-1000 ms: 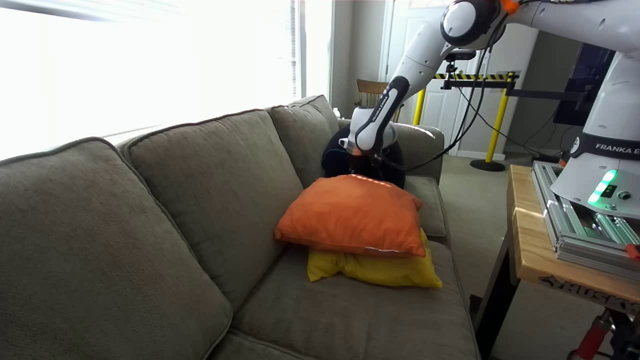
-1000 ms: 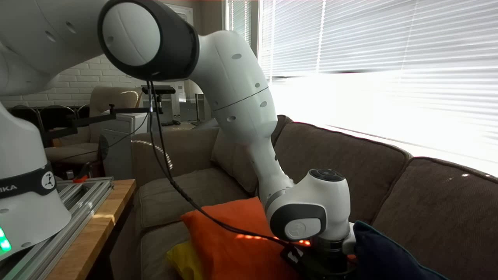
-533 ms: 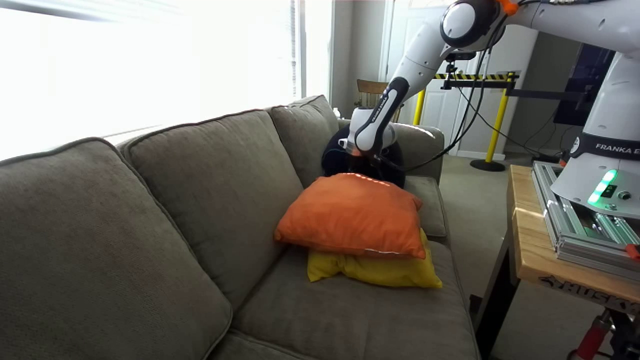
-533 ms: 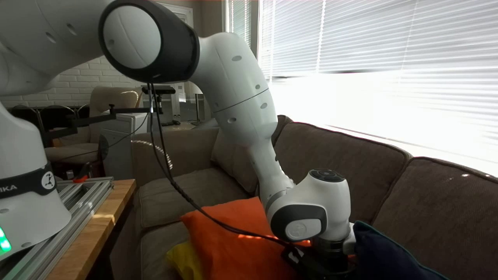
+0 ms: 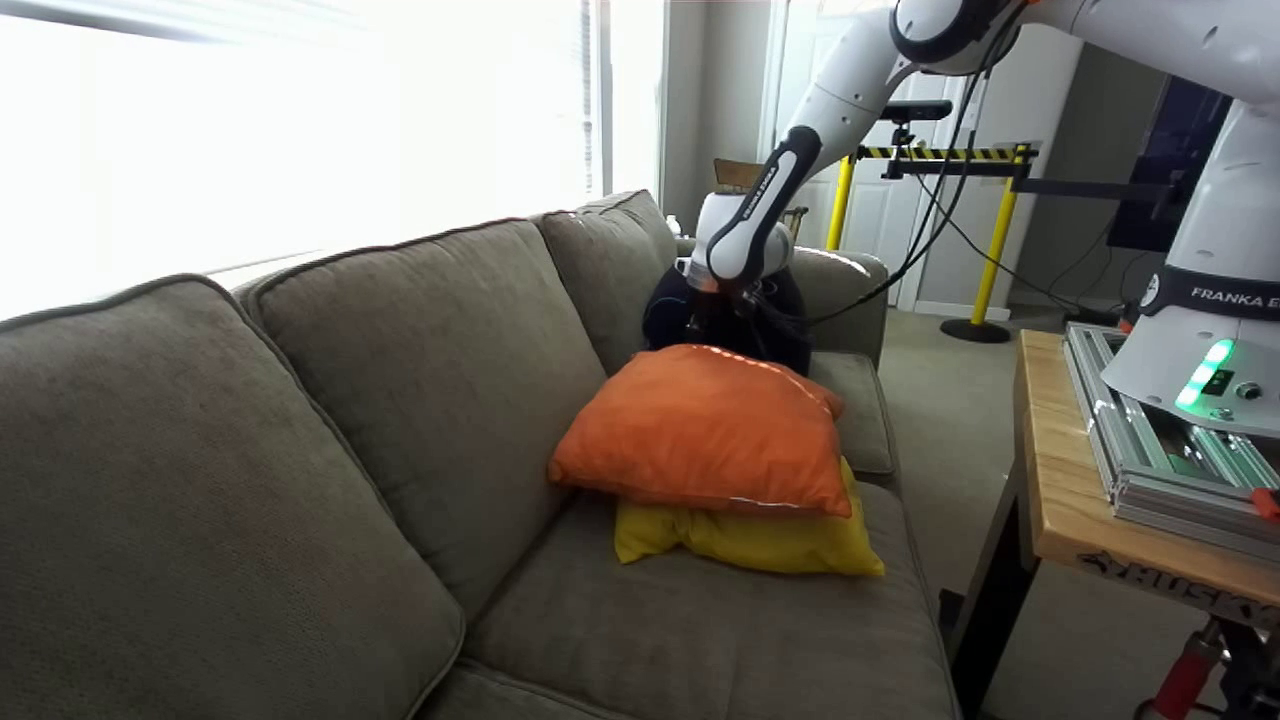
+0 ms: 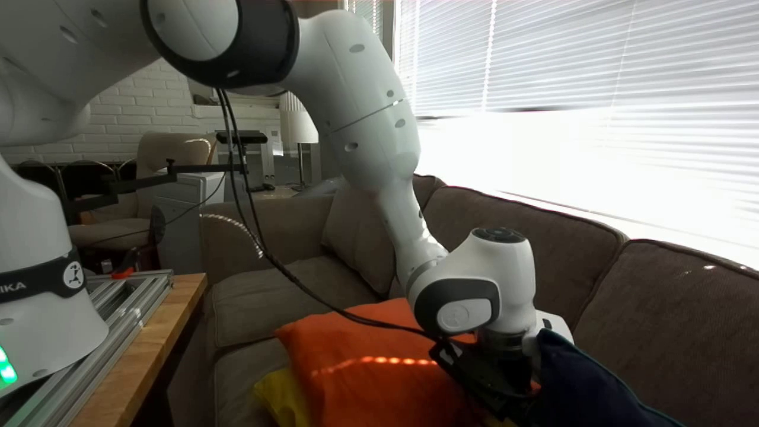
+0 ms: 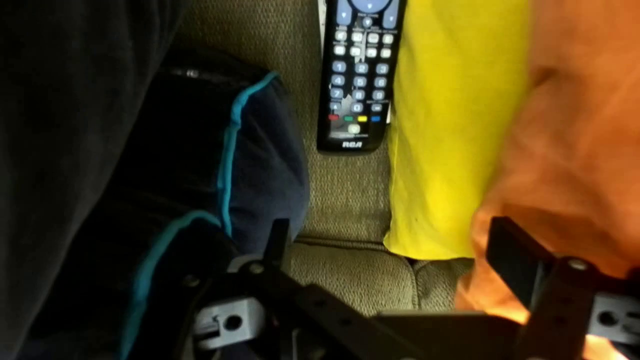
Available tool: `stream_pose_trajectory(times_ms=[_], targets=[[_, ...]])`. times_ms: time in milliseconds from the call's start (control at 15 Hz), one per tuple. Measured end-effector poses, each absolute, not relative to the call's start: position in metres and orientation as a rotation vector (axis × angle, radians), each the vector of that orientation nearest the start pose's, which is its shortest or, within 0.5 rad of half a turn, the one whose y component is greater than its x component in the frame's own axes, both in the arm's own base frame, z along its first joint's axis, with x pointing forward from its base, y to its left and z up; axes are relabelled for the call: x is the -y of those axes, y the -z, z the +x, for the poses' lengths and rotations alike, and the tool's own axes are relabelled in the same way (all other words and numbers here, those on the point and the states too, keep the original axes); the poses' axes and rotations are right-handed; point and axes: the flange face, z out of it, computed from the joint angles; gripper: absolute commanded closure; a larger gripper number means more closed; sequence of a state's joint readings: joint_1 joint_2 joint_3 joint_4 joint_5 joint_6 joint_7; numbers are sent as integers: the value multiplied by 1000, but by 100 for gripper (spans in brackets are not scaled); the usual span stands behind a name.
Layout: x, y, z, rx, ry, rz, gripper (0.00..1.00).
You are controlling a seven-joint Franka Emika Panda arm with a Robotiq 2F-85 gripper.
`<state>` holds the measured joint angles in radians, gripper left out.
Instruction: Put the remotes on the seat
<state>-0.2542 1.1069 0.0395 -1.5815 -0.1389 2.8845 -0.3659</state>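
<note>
In the wrist view, a dark remote (image 7: 356, 95) is seen on the grey-green woven seat (image 7: 350, 200), between a teal-piped navy pillow (image 7: 267, 170) and, just beside it, a yellow pillow (image 7: 445, 150). The remote's glossy black face is covered with pale number keys, and a row of red, green, yellow and blue buttons is set near the white letters RCA; its upper end is cut off by the view's edge. A pale object (image 7: 322, 16), mostly hidden beneath it, cannot be identified. The claw (image 7: 391, 235) is spread wide, and nothing is held in it.

In an exterior view, the orange pillow (image 5: 700, 430) is stacked on the yellow one; the remote is hidden, and the claw can barely be told from the navy pillow.

In an exterior view, the arm (image 6: 362, 130) is carried by a wooden bench (image 6: 142, 347) and bent down beside the navy pillow.
</note>
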Motion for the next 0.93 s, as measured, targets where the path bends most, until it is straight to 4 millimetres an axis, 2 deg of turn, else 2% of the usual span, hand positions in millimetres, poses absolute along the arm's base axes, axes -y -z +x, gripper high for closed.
stream_pose_trajectory(times_ms=[200, 400, 667, 933], targets=[[124, -43, 656, 424, 334, -3154, 0], [111, -77, 647, 428, 347, -3129, 0], [107, -111, 620, 416, 262, -3124, 0], [119, -139, 580, 392, 103, -3143, 0]])
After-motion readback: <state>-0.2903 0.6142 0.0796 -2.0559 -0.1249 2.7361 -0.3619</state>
